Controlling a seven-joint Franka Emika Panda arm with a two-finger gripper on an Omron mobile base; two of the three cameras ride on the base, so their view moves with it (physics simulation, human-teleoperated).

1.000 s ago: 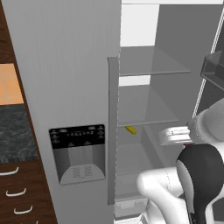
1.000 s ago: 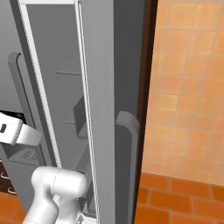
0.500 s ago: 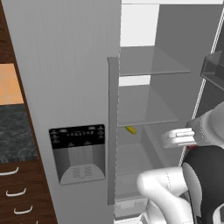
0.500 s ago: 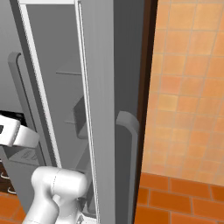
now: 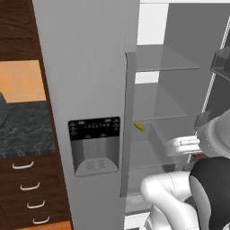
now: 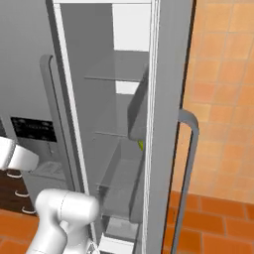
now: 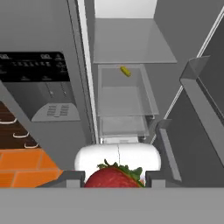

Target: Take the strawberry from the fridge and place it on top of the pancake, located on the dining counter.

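The strawberry (image 7: 114,177), dark red with green leaves, sits between my gripper's (image 7: 113,179) two dark fingertips at the bottom of the hand view, and the gripper is shut on it. The hand's white body (image 5: 183,146) hangs in front of the open right compartment of the light-grey fridge (image 5: 90,67). Glass shelves (image 7: 131,41) and a clear drawer (image 7: 126,94) show inside the fridge (image 7: 43,35). The pancake and the dining counter are out of view.
A small yellow item (image 5: 139,127) lies on a fridge shelf (image 7: 125,71). The open right door (image 6: 168,99) with its curved handle (image 6: 188,149) stands to my right. The shut left door carries the black dispenser panel (image 5: 94,130). Dark wood drawers (image 5: 27,193) and a black speckled counter (image 5: 22,130) stand left.
Both base views have shifted, so the base has moved; the fridge sits further right in the picture. My hand hangs slightly lower, still shut on the strawberry.
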